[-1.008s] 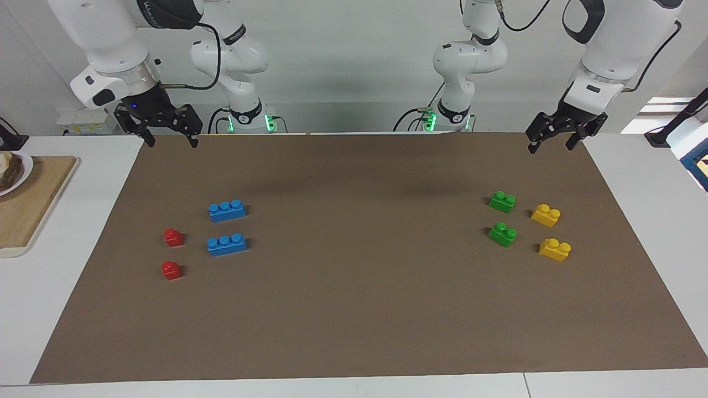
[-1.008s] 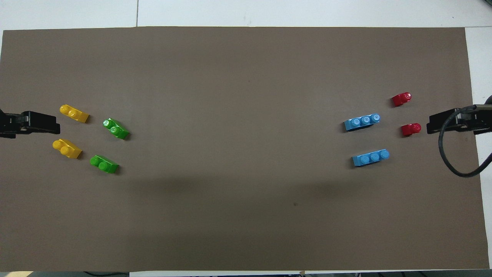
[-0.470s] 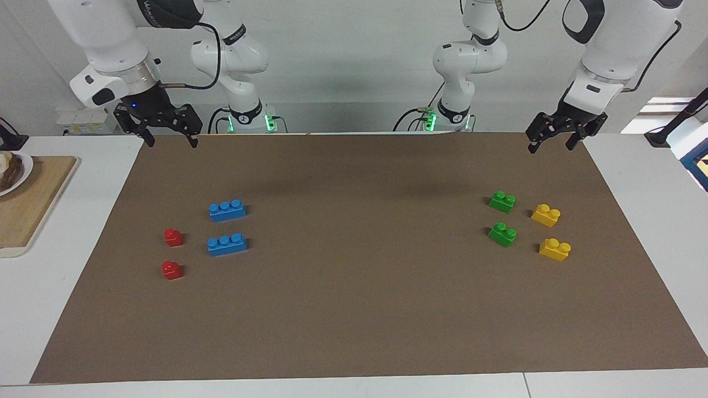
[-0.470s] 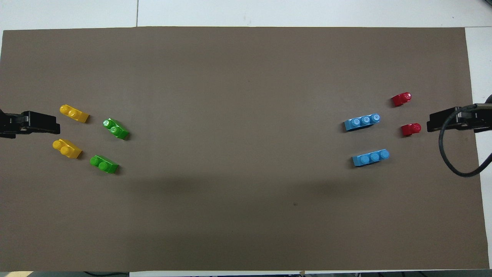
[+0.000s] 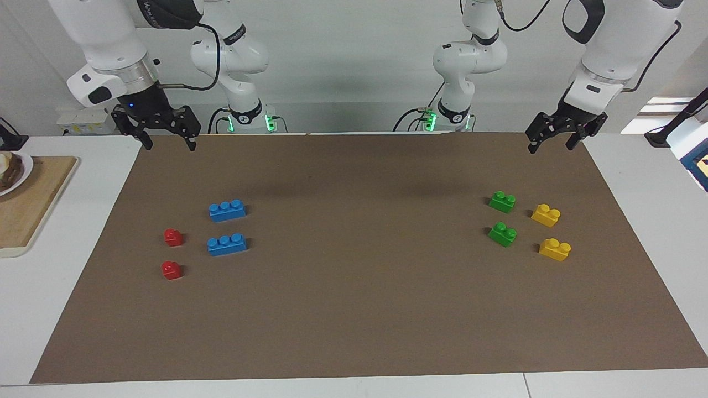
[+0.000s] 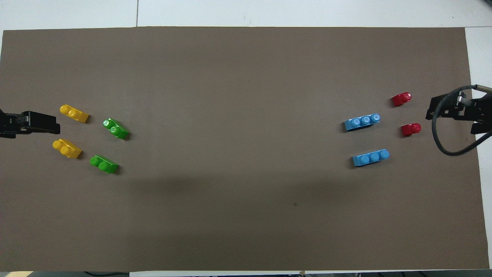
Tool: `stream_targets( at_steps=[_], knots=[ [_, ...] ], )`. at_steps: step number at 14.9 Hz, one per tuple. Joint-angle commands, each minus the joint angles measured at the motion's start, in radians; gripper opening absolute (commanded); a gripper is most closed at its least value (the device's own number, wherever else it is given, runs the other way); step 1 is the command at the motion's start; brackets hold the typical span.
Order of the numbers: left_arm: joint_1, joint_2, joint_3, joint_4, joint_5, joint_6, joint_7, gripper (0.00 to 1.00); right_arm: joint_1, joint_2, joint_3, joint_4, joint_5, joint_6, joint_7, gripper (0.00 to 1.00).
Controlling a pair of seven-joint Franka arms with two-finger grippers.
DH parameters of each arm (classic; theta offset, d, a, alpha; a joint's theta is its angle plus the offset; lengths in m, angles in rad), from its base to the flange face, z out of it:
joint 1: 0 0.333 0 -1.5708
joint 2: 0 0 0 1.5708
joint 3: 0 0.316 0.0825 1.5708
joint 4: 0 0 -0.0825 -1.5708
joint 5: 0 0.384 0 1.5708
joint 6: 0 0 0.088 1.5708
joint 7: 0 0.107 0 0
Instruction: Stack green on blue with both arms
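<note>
- Nothing is stacked: our green bricks and blue bricks lie well apart.
- Our left gripper and right gripper hang spread wide, empty.

A brown mat covers most of my white table. Two yellow bricks sit near the mat's short edge at my left arm's end, one nearer me than the other. Two red bricks sit toward the mat's short edge at my right arm's end. Off the mat at that end, a wooden board lies by the table's edge, a plate resting on it.
</note>
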Motion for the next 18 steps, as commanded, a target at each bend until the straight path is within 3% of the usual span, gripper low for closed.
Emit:
stream_targets(
  at_steps=[1, 4, 7, 11, 18],
  knots=[
    [0.008, -0.006, -0.005, 0.008, 0.008, -0.004, -0.004, 1.00, -0.004, 0.004, 0.003, -0.032, 0.067, 0.049, 0.289, 1.00],
    [0.009, -0.006, -0.005, 0.008, 0.009, -0.004, -0.004, 1.00, -0.016, 0.044, 0.003, -0.029, 0.151, 0.058, 0.544, 1.00],
    [0.009, -0.006, -0.004, 0.006, 0.009, -0.007, -0.007, 1.00, -0.077, 0.088, -0.004, -0.017, 0.322, 0.070, 0.694, 1.00],
    [0.018, -0.020, -0.004, -0.020, 0.008, 0.009, -0.043, 1.00, -0.143, 0.184, -0.004, 0.043, 0.397, 0.058, 0.693, 1.00],
    [0.005, -0.055, -0.007, -0.123, 0.005, 0.111, -0.514, 1.00, -0.159, 0.346, -0.004, 0.055, 0.492, 0.072, 0.670, 1.00]
  ],
)
